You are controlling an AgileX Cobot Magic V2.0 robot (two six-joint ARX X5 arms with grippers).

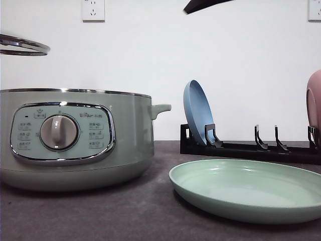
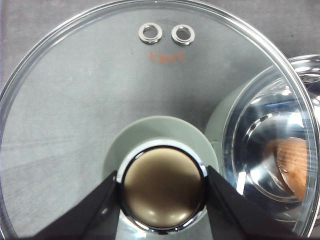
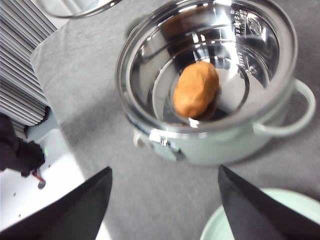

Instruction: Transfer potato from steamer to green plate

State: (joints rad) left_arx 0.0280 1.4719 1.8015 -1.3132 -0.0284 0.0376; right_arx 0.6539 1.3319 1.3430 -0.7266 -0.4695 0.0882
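Fingers [image 3: 75, 210] spread wide above table beside steamer [image 3: 210, 145].

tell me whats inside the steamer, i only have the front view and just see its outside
Observer: The potato lies on the shiny floor of the steamer, alone.
Operator: is the lid off
Observer: Yes. The left gripper is shut on the knob of the glass lid, held off to the side of the pot.
Operator: and the right gripper
Observer: The right gripper is open and empty, above the table between the steamer and the green plate.
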